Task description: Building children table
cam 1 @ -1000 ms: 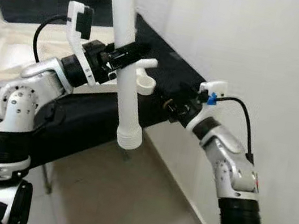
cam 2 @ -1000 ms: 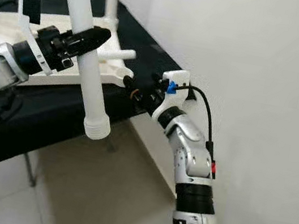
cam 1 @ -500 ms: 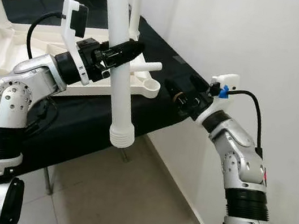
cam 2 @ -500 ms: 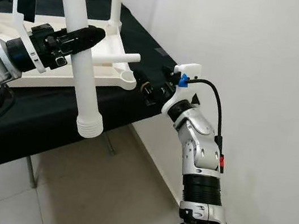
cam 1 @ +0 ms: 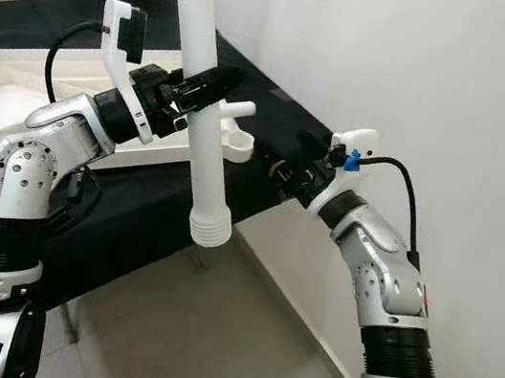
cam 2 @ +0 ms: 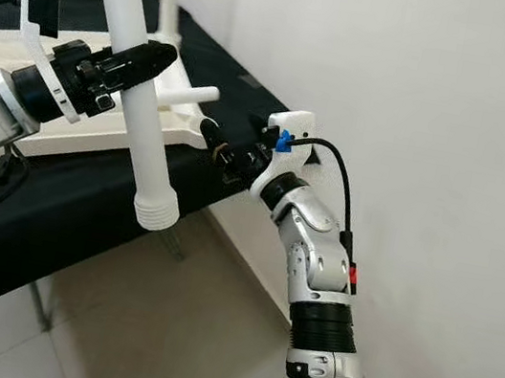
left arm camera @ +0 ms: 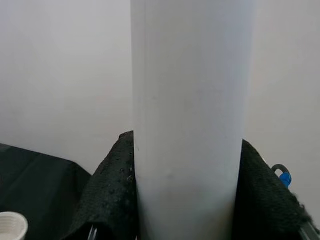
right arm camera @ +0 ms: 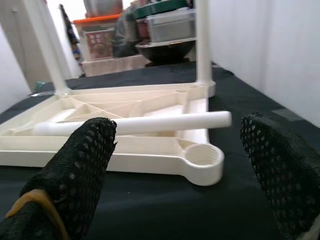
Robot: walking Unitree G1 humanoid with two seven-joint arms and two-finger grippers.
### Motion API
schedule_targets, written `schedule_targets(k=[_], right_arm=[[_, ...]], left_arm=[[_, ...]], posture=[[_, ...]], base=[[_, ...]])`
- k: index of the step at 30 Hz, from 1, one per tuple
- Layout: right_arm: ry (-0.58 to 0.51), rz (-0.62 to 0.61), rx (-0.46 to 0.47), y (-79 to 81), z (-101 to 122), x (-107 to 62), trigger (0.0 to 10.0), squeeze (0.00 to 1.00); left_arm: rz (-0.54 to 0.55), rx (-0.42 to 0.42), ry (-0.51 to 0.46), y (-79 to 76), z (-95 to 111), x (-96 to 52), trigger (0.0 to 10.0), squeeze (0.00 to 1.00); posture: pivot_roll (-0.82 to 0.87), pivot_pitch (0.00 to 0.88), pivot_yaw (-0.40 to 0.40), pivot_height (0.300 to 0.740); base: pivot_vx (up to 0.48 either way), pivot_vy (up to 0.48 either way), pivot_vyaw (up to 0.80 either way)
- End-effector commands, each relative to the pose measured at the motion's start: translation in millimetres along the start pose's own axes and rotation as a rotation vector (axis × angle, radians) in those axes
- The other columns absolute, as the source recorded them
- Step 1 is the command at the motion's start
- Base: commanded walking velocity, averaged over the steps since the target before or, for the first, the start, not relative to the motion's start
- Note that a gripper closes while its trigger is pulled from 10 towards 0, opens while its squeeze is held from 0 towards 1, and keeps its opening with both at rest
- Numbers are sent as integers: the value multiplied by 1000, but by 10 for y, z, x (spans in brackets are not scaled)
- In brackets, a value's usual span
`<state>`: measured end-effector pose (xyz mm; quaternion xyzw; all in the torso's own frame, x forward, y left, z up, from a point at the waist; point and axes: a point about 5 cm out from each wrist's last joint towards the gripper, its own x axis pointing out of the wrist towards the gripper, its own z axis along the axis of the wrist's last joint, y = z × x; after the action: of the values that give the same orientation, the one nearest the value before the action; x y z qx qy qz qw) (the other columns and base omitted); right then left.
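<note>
My left gripper [cam 1: 208, 86] is shut on a white table leg [cam 1: 206, 167], which hangs almost upright with its threaded end [cam 1: 210, 230] down, out past the table's edge. The leg [left arm camera: 190, 125] sits between the black pads. The cream table top [cam 2: 79, 126] lies upside down on the black-covered table. Its corner socket [right arm camera: 202, 156] faces up. A loose leg [right arm camera: 150, 123] lies across the table top. My right gripper [cam 2: 211, 136] is open and holds nothing, just short of that corner; its fingertips [right arm camera: 75, 165] stand on either side of the socket.
Two legs [right arm camera: 202, 45] stand upright in the table top's far corners. A white wall [cam 1: 427, 73] runs close along my right side. Beige floor tiles [cam 1: 208, 337] lie below the black table edge [cam 1: 130, 227]. Storage boxes [right arm camera: 170, 22] are stacked beyond the table.
The head view has swayed a little. My left gripper keeps its hold on the leg, and my right gripper stays open near the socket corner.
</note>
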<state>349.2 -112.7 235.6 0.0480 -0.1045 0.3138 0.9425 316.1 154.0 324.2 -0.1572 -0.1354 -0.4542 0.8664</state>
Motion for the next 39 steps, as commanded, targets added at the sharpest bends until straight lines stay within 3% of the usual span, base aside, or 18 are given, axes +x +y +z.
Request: schedule_targets(k=[1, 14, 15, 21, 25, 28, 39], right_arm=[[-10, 6, -21, -1, 43, 5, 10000, 0], [-29, 2, -46, -15, 103, 16, 10000, 0], [-74, 9, -52, 4, 177, 30, 10000, 0], [-102, 16, -37, 6, 244, 43, 10000, 0], [-111, -18, 2, -246, 385, 55, 10000, 0], [-139, -48, 42, -338, 457, 48, 10000, 0], [-148, -49, 0, -296, 461, 61, 10000, 0]], left_arm=[[-3, 13, -16, -4, 54, 13, 10000, 0], [-5, 34, -16, 1, 62, 18, 10000, 0], [-7, 43, -11, -8, 59, 24, 10000, 0], [-4, 48, -6, -8, 68, 31, 10000, 0], [8, 58, -21, 8, 109, 46, 10000, 0], [24, 63, -33, 22, 129, 50, 10000, 0], [25, 172, -27, -8, 119, 90, 10000, 0]], posture=[[28, 126, -82, 740], [30, 128, -79, 740], [32, 130, -79, 740], [35, 131, -78, 740], [37, 133, -77, 740], [37, 134, -77, 740], [37, 136, -73, 740]], base=[[0, 0, -781], [0, 220, -786], [0, 0, 0], [0, 0, 0], [0, 0, 0], [0, 0, 0], [0, -333, 0]])
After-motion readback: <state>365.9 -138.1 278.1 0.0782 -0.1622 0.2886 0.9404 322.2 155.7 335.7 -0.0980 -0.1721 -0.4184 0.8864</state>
